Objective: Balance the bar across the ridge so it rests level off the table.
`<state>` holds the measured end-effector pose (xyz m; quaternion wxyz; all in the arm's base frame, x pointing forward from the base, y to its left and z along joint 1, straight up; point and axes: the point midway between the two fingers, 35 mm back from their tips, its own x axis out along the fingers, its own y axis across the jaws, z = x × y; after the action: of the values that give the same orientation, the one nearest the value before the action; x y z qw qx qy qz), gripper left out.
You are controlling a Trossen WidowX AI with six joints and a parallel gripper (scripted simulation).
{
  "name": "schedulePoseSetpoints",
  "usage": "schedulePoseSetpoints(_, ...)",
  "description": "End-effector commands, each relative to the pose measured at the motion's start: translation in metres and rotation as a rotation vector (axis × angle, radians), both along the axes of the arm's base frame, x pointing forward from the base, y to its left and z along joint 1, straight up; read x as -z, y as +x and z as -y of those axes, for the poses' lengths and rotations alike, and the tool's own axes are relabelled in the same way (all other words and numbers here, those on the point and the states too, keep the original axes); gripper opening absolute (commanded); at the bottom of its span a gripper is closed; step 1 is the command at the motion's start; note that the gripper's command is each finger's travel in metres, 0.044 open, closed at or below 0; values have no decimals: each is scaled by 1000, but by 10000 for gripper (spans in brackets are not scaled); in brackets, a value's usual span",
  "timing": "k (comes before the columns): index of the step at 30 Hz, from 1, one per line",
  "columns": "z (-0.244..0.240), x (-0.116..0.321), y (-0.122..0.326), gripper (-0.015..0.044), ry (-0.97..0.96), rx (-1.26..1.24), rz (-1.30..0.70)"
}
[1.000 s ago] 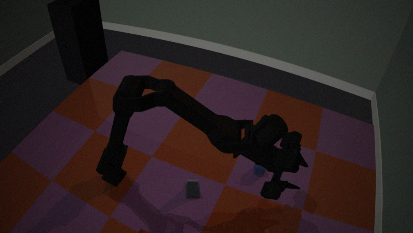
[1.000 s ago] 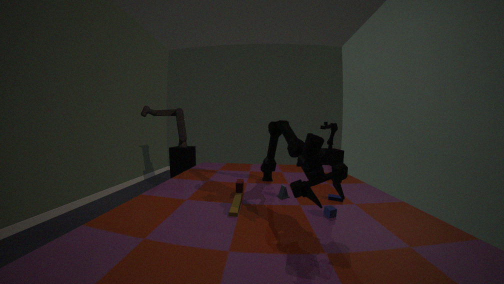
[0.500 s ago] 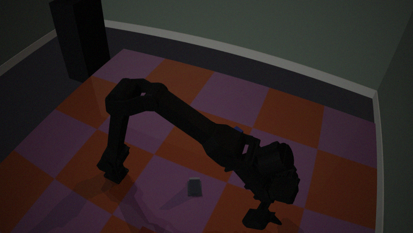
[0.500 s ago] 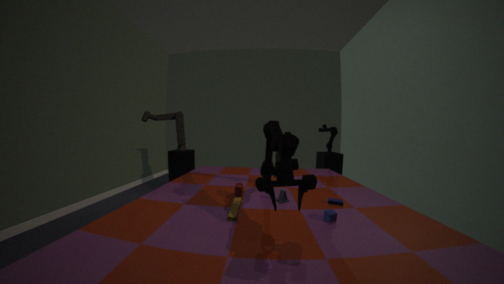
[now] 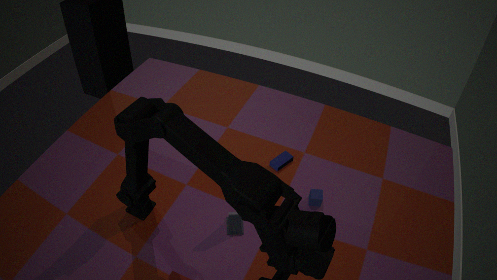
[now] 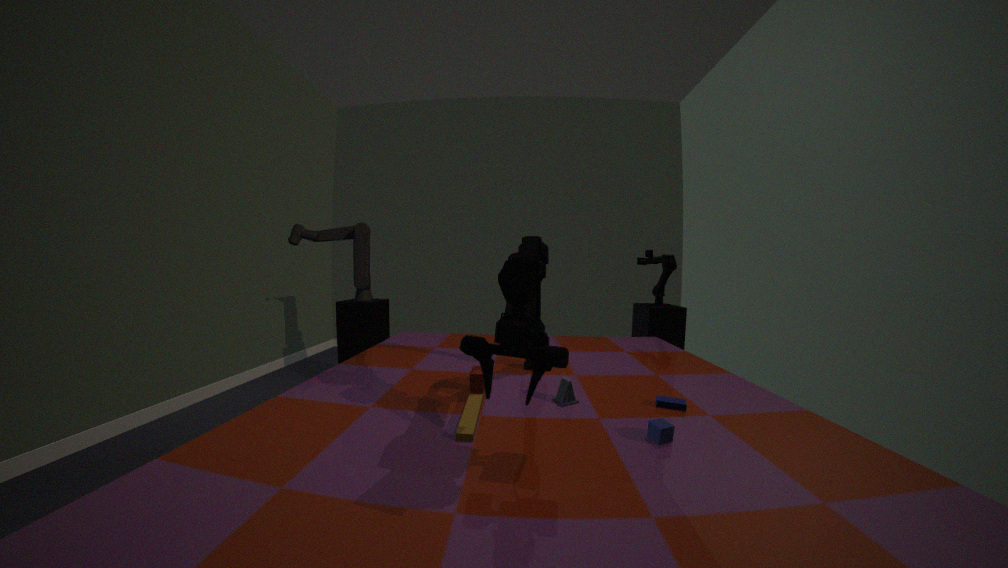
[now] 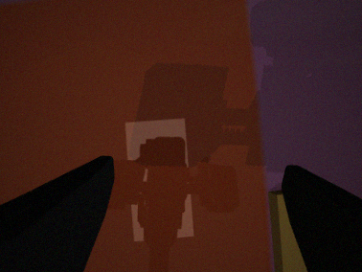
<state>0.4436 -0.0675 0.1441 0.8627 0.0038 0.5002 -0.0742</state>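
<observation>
The yellow bar [image 6: 469, 419] [image 7: 285, 239] lies on the table, with a red block [image 6: 476, 381] [image 5: 176, 276] at its far end in the exterior view. I cannot tell whether the block is fixed to the bar. The grey wedge-shaped ridge [image 5: 234, 224] [image 6: 564, 393] stands upright with nothing on it. My gripper [image 6: 507, 401] [image 7: 199, 171] is open and empty, pointing down above the table. In the exterior view it is between the bar and the ridge; in the wrist view the bar is partly hidden behind the right finger.
A blue cube [image 5: 315, 197] [image 6: 660, 431] and a flat dark blue block [image 5: 281, 160] [image 6: 670, 403] lie on the ridge's other side from the bar. Two other arms [image 6: 361, 261] [image 6: 660, 273] stand on dark pedestals in the background.
</observation>
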Motion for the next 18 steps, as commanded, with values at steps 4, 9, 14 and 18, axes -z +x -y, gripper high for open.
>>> schedulePoseSetpoints(4,33,-5,-34,315,-16,-31,-142)
schedulePoseSetpoints(9,53,-9,-62,315,-8,-55,-249)
schedulePoseSetpoints(14,69,-15,-92,315,15,-82,-350)
schedulePoseSetpoints(18,79,-22,-117,315,44,-106,-427)
